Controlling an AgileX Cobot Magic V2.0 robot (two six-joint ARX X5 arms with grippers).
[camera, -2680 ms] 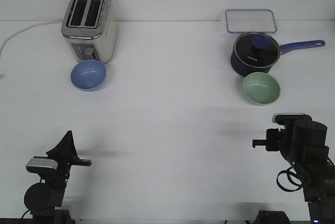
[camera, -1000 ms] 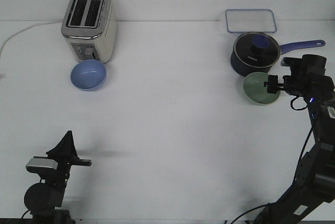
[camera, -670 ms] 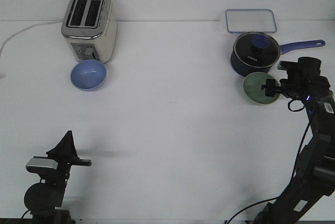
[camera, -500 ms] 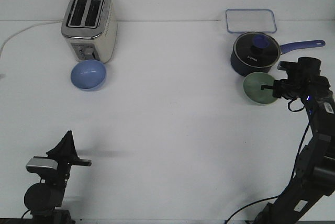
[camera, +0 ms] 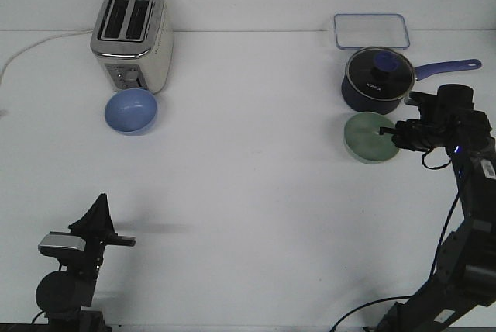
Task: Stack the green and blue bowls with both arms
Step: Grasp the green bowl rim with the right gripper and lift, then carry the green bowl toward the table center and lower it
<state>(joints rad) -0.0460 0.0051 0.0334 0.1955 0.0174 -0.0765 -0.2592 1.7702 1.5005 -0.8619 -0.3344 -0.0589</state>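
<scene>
The pale green bowl (camera: 366, 140) is at the right of the table, just in front of the saucepan, and looks tipped so its inside faces the camera. My right gripper (camera: 395, 132) reaches in from the right and is shut on the bowl's right rim. The light blue bowl (camera: 131, 111) rests upright on the table at the left, right in front of the toaster. My left gripper (camera: 98, 212) is low at the near left, far from both bowls, its fingers together in one point with nothing in them.
A silver toaster (camera: 130, 37) stands at the back left, its white cord (camera: 31, 46) trailing left. A dark navy saucepan (camera: 375, 78) with a glass lid sits behind the green bowl, handle pointing right. A clear rectangular container (camera: 370, 31) lies behind it.
My right arm moved forward and down, reached the green bowl's right rim and closed on it. The bowl has now shifted left and tipped. The left arm and blue bowl stayed still.
</scene>
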